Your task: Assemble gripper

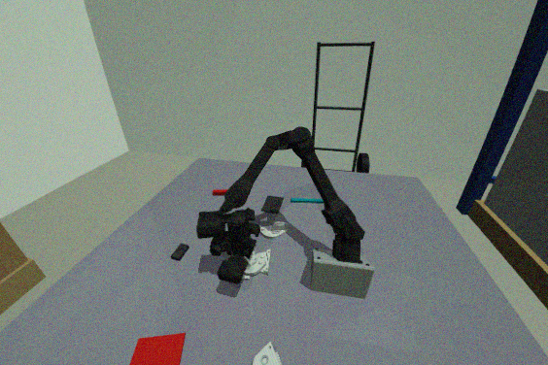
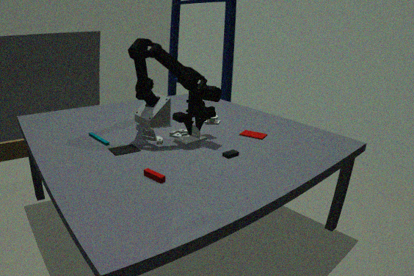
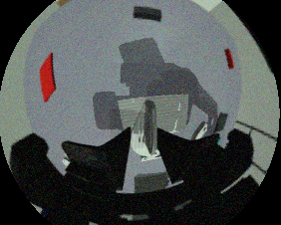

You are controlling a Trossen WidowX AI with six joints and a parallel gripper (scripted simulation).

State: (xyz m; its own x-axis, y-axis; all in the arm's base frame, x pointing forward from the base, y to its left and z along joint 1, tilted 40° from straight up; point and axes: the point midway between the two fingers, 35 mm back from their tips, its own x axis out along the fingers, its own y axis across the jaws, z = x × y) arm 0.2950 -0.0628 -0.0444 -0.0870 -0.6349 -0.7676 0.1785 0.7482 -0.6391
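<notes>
My gripper (image 2: 194,132) (image 3: 141,128) points down and is shut on the upright fin of what looks like the housing plate (image 2: 189,142) (image 3: 174,107). The plate looks flat and grey and sits low over the table; its contact below is unclear. A white part (image 1: 263,261) (image 2: 179,133), possibly the gripper base, lies beside or partly under it, toward the arm's foot. A white rounded part (image 1: 273,232) (image 2: 158,140) (image 3: 200,130) lies farther along. A pointed white part with teeth (image 1: 266,356) (image 2: 213,121), like a jaw, lies on the other side. Pins and meshing are hidden.
The arm's grey mount (image 1: 340,278) (image 2: 161,113) stands behind the work area. A black block (image 1: 180,251) (image 2: 230,154) (image 3: 147,13), a red pad (image 1: 160,349) (image 2: 253,134) (image 3: 47,79), a red bar (image 2: 154,175), a teal bar (image 2: 99,139) and a dark pad (image 1: 273,204) (image 2: 124,150) lie around.
</notes>
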